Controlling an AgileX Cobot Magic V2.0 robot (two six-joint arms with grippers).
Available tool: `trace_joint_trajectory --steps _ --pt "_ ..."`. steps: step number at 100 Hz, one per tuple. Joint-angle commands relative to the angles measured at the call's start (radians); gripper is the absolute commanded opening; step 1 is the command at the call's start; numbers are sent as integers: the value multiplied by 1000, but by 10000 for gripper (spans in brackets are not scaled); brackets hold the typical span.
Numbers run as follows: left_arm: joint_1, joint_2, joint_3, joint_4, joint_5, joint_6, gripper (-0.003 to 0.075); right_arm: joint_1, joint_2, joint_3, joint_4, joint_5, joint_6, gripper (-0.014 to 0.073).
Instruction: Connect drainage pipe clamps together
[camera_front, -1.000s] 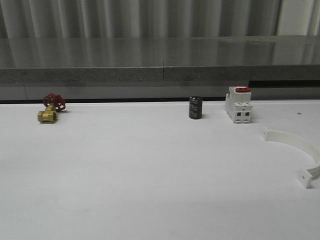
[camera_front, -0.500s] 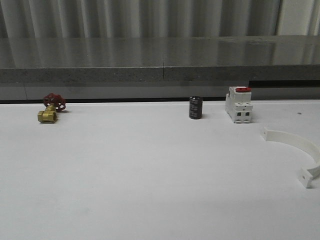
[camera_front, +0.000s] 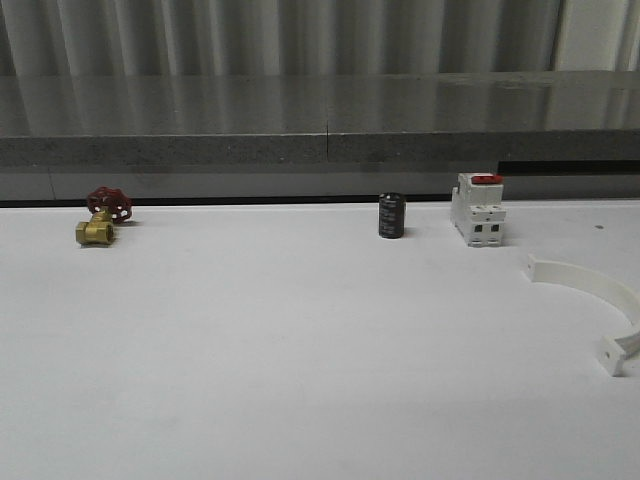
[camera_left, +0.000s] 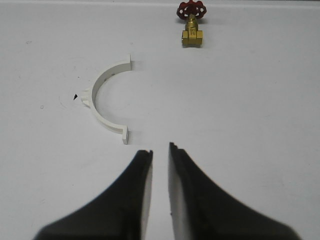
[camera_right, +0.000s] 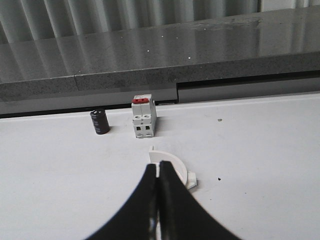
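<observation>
Inventory, as we read it across the views:

1. Surface (camera_front: 300, 340): white, flat, w/ a grey ledge along its far edge.
2. Clamp half A (camera_front: 600, 300): white half-ring band, lying flat at the far right of the front view, partly cut by the frame edge; one end tab toward the breaker, the other nearer the camera. In the right wrist view we take the white arc (camera_right: 177, 167) just beyond the fingertips to be the same piece, partly hidden by them.
3. Clamp half B (camera_left: 107, 100): white half-ring in the left wrist view, lying flat, open side facing the valve side, tabs at both ends, small lug on its outer curve. It sits just beyond the left fingertips, not touching.
4. The two halves are apart, not joined.
5. Left gripper (camera_left: 160, 150): jaws narrow, a slim gap between the black fingers, holding nothing.
6. Right gripper (camera_right: 158, 167): jaws pressed together, no gap we can see; nothing seen between them.
7. Valve (camera_front: 100, 218): brass body, red handwheel, far left of the surface near the ledge.
8. Capacitor (camera_front: 391, 216): small black cylinder, upright, mid-back.
9. Breaker (camera_front: 477, 210): white block w/ red top, upright, just right of the capacitor, near clamp half A.
</observation>
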Motion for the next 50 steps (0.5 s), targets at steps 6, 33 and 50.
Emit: trace_joint_trajectory --steps 6,33,50 --pt "5 2 -37 -10 -46 -9 456 0 9 -17 -10 -70 -9 -67" --pt "5 5 -37 -62 -54 -9 648 0 9 -17 -10 -70 -9 -67" --pt "47 104 -66 -43 -58 -53 648 0 9 -17 -10 -70 -9 -67"
